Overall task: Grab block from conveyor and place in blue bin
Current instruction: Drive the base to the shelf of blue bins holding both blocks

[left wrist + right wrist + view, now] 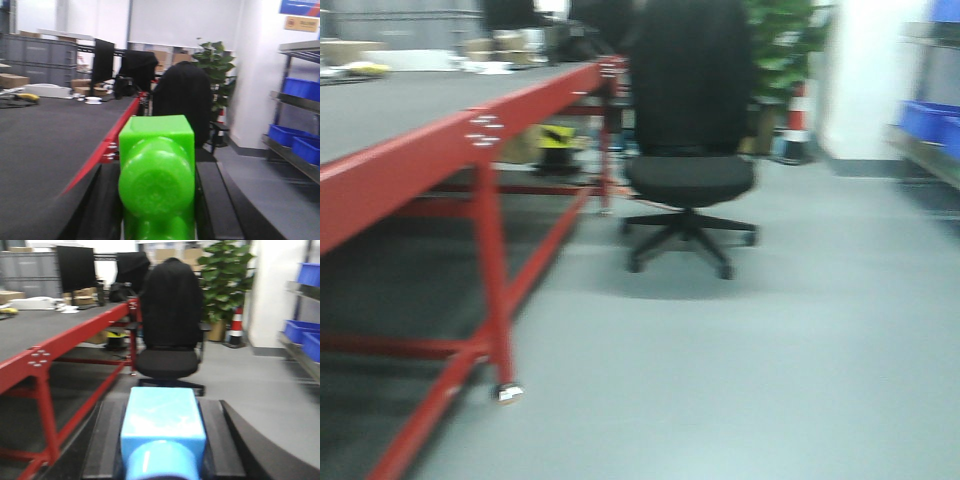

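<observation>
Bright green plastic block (pixel 156 165) sits clamped in the left jaws, beside the dark grey conveyor belt (pixel 45 135). The right jaws clamp a light blue plastic block (pixel 162 422). With the two held blocks well apart, brushing the black office chair (pixel 690 150) could dislodge either.

Three low forward views, shared office chair (pixel 690 150)

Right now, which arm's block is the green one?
The green block is clamped in the left gripper; the right gripper holds the light blue block instead.
</observation>
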Robot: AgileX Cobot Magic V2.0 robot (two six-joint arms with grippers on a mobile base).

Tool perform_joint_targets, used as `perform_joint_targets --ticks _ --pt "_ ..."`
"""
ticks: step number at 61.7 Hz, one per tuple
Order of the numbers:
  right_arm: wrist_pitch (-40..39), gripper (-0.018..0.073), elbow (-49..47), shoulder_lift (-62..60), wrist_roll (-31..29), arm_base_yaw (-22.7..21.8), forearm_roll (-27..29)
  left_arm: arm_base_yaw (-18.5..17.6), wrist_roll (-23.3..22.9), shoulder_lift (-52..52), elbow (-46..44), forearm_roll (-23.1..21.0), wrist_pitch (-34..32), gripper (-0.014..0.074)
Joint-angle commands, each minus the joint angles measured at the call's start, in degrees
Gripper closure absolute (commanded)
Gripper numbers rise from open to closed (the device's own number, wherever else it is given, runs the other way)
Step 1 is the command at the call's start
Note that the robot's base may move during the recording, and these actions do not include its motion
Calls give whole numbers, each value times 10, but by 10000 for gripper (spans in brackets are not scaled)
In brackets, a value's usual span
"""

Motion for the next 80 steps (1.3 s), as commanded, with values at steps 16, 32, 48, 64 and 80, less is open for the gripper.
perform_joint_targets --ticks 16,32,48,64,80 --pt "-13 727 1 -3 -3 0 1 -1 -1 -3 0 -2 -12 707" --pt "-13 727 1 -3 -3 0 1 -1 -1 -3 0 -2 -12 707" --pt "-13 727 1 -3 -3 0 1 -1 -1 -3 0 -2 -12 707" --pt "-13 727 1 -3 -3 0 1 -1 -1 -3 0 -2 -12 707" --pt "-13 727 1 -3 -3 0 1 -1 -1 -3 0 -2 -12 707"
